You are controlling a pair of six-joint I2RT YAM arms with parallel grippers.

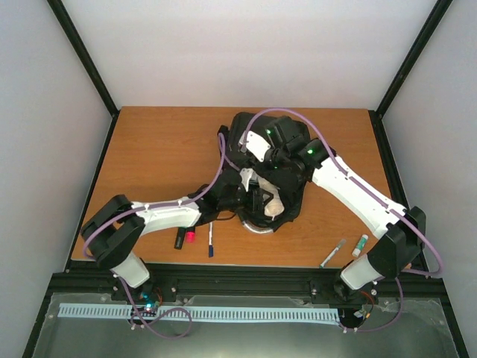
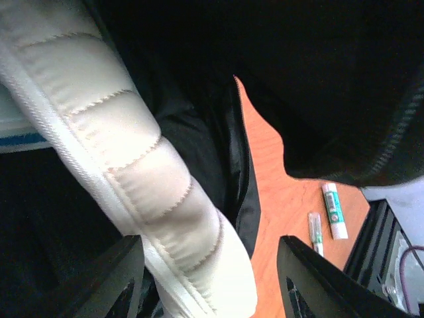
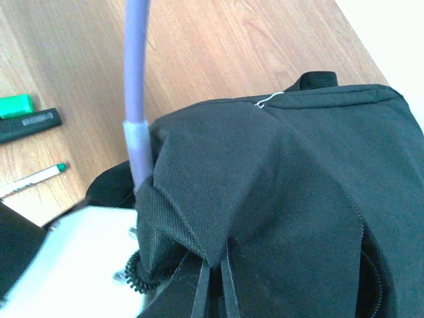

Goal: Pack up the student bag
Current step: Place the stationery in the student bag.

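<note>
The student bag, a black fabric backpack, lies mid-table under both arms. My left gripper is at the bag's near opening. In the left wrist view its jaws stand wide apart around a whitish ribbed pouch, which lies against the left finger and clear of the right one. The pouch also shows in the top view. My right gripper is over the bag's middle. In the right wrist view it is shut on a pinched fold of the bag's fabric.
A glue stick and a pen lie near the front right edge. A black marker, a red-capped item and a blue pen lie at the front left. The left arm's purple cable crosses the right wrist view.
</note>
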